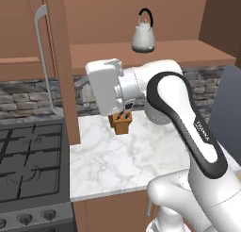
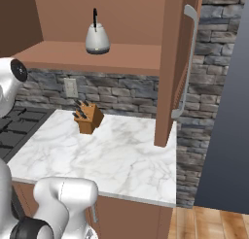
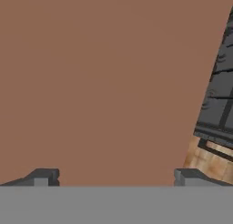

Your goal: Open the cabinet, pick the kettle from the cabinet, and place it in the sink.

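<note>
Kettle (image 1: 143, 37) inside open cabinet (image 1: 188, 54)

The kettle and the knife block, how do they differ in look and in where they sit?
The kettle is silver-grey metal; the knife block is brown wood. The kettle carries one thin black arched handle, while the knife block holds several dark knife handles. The kettle stands up on the open cabinet shelf, the knife block below on the marble counter. Neither is held.

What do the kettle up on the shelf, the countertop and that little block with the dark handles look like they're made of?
Kettle: looks like brushed silver-grey metal with a soft sheen, and a thin black handle, perhaps plastic. Countertop: seemingly polished white marble, judging by its grey veining. Knife block: plain matte orange-brown, probably wood, though no grain shows.
</note>
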Controlling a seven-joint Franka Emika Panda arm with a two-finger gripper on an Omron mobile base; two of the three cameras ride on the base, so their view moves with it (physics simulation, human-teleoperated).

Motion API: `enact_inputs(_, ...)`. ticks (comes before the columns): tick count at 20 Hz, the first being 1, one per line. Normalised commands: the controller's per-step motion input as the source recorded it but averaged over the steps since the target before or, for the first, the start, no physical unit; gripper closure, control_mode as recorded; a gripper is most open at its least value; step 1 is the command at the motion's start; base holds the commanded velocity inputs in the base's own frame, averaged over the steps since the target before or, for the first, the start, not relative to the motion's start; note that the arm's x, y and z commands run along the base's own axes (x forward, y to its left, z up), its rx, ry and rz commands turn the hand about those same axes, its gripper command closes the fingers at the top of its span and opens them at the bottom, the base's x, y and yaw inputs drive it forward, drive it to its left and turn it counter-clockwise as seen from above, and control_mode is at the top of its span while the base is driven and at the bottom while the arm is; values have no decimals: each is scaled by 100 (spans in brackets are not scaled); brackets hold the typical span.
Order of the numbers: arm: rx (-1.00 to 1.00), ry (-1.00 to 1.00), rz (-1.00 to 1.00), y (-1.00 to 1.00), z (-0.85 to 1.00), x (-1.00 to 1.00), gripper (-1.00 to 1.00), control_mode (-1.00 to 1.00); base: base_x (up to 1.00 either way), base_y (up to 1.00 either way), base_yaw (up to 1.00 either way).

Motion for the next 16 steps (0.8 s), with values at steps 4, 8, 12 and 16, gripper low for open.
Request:
enact_inputs(4, -2, 0, -5, -35, 1, 1, -100, -100, 0, 0, 0)
enact_inputs(8, 0, -1, -7, -45, 6, 0, -100, -100, 0, 0, 0)
enact_inputs(12, -1, 0, -7, -53, 5, 0, -100, -100, 0, 0, 0)
enact_inputs(16, -1, -7, -6, -52, 4, 0, -100, -100, 0, 0, 0)
